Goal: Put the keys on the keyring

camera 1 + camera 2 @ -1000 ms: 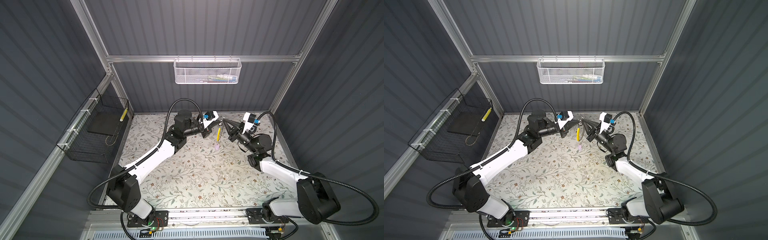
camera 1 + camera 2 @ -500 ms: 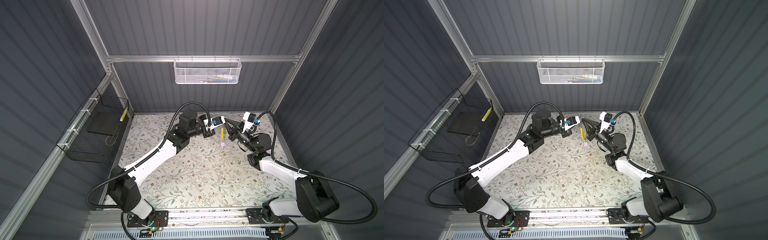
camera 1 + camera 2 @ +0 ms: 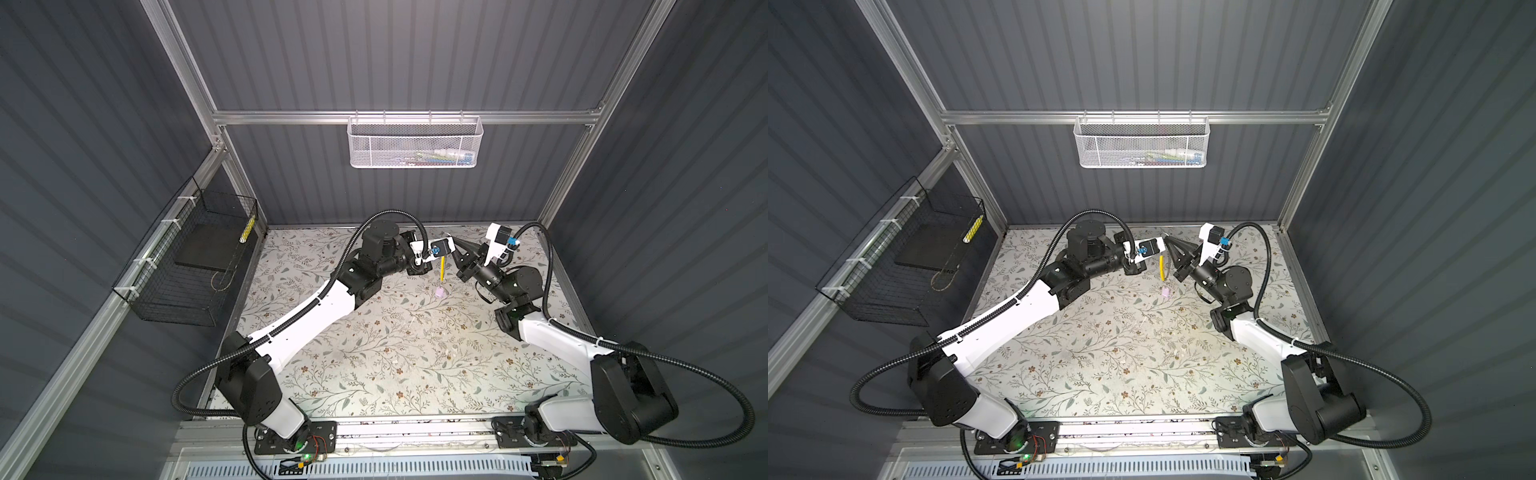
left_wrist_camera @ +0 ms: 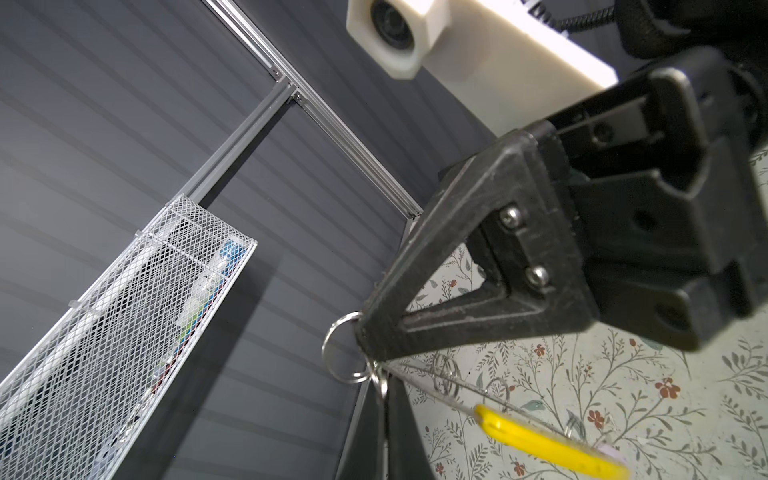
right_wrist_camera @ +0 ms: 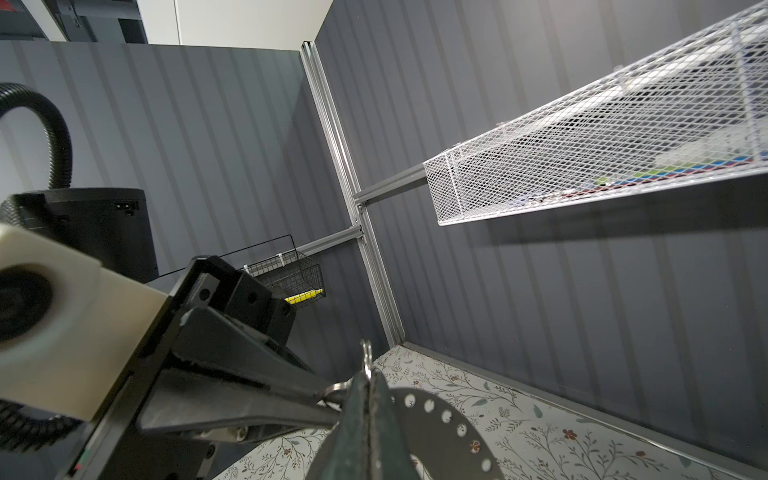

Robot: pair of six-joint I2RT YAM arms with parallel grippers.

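Observation:
Both grippers meet tip to tip above the back middle of the floral table. My left gripper [image 3: 451, 247] [image 4: 384, 386] is shut on a small metal ring where the keyring's thin grey hoop [image 4: 465, 392] begins. My right gripper [image 3: 456, 242] [image 5: 366, 376] is shut on another small split ring [image 4: 345, 348] linked to it. The hoop's yellow tag [image 3: 443, 268] [image 3: 1162, 266] [image 4: 540, 444] hangs below the tips. Just under that tag hangs a key's pale lilac tag [image 3: 439, 292] [image 3: 1165, 291]. Several small rings are threaded on the hoop.
A white mesh basket [image 3: 415, 143] hangs on the back wall above the grippers. A black wire basket [image 3: 195, 257] holding a yellow item is fixed to the left wall. Aluminium posts stand at the back corners.
My left gripper has turned, staying at the right gripper's tip. The yellow and lilac tags shifted slightly right with it. Both grippers stayed shut.

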